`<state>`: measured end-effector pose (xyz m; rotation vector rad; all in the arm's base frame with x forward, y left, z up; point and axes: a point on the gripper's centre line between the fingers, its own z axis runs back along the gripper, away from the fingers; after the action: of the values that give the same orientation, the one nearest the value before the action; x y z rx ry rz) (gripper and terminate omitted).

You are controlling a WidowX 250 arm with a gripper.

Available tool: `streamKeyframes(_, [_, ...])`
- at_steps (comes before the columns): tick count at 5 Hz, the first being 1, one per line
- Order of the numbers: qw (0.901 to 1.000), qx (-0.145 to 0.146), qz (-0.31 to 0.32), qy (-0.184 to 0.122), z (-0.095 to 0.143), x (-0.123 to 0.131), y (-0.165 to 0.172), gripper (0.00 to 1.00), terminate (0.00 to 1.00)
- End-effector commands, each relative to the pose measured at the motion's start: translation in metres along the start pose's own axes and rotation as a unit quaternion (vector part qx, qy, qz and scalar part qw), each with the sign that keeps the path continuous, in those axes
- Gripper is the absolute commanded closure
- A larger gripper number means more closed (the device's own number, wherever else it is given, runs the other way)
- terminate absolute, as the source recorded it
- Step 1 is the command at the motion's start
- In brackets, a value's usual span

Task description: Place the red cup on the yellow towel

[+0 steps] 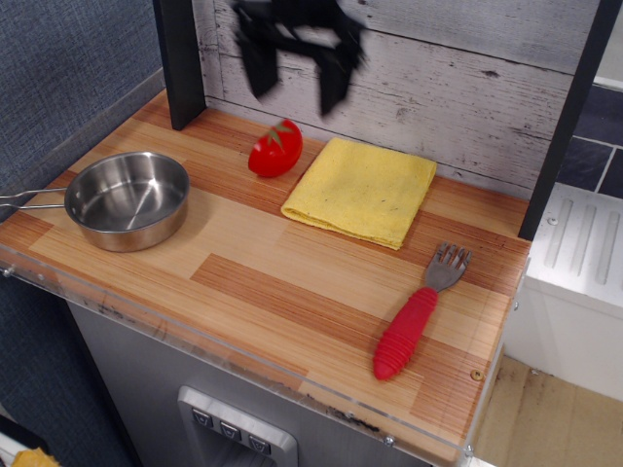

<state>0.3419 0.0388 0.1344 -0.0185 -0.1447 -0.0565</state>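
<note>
The red cup point(274, 149) lies tipped on the wooden counter, just left of the yellow towel point(362, 189) and apart from it. The towel lies flat near the back wall with nothing on it. My gripper point(295, 78) is high above the cup, against the plank wall, and blurred by motion. Its fingers point(258, 66) are spread wide and hold nothing.
A steel pan point(128, 199) with a long handle sits at the left. A red-handled metal fork point(417, 316) lies at the front right. A black post point(180, 63) stands at the back left, another at the right. The counter's front edge has a clear lip.
</note>
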Motion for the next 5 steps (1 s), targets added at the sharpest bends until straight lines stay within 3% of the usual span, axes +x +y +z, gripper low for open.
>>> streamKeyframes(1, [0.9998, 0.018, -0.007, -0.004, 0.029, -0.047, 0.027, 0.0, 0.0])
streamKeyframes(3, [0.9995, 0.03, 0.006, 0.004, 0.021, -0.064, 0.043, 0.0, 0.0])
streamKeyframes(5, [0.9991, 0.031, 0.028, -0.007, 0.022, -0.069, 0.043, 0.0, 0.0])
